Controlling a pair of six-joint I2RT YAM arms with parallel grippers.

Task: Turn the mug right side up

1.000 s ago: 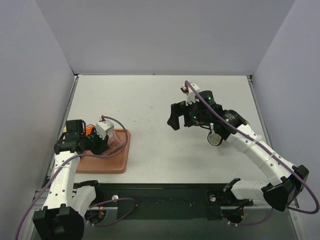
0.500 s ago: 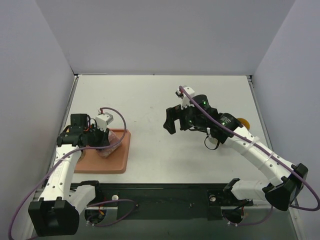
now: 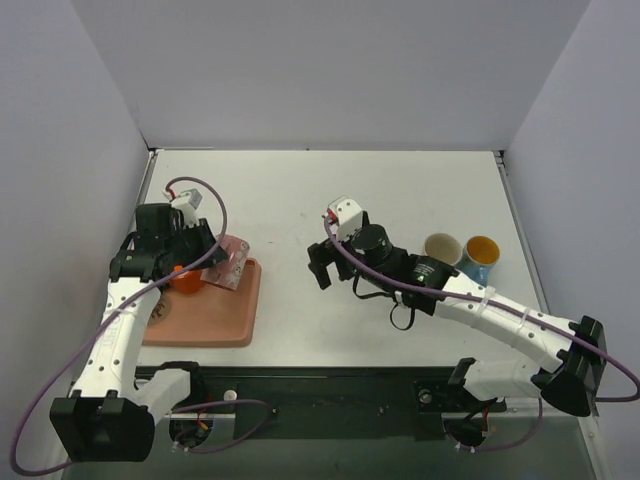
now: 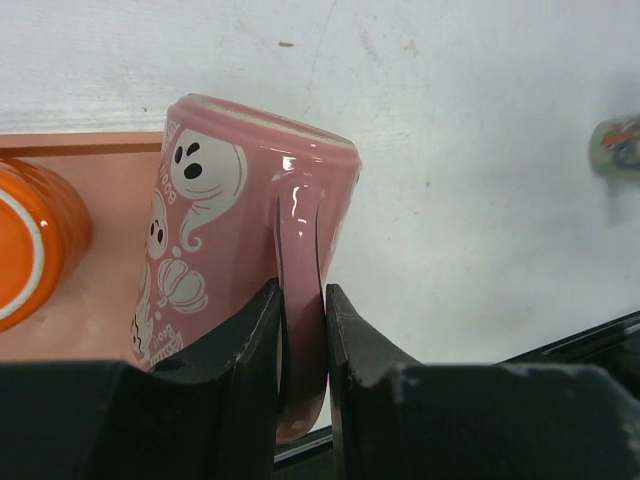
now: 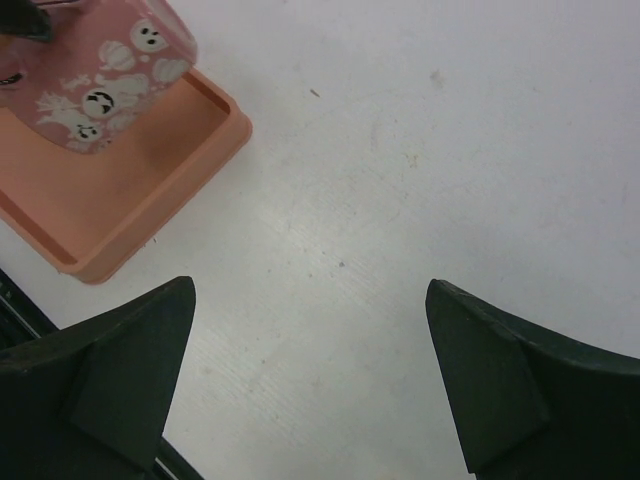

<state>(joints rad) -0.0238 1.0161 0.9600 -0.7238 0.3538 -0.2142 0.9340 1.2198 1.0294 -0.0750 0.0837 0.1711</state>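
White counter point(image 3: 300, 200), enclosed by plain grey walls point(image 3: 320, 70) on three sides. A salmon tray point(image 3: 215, 320) lies at the counter's left near edge, with an orange cup point(image 3: 184, 279) sitting on the tray's left part. Well apart, near the right edge, a cream cup point(image 3: 442, 247) and a blue cup point(image 3: 481, 252) with a yellow interior stand just beside each other, openings upward.

Nothing here reads clearly. The pink mug point(image 4: 215, 200) carries a scrap of lettering just left of the fingers point(image 4: 248, 345), too blurred to make out.
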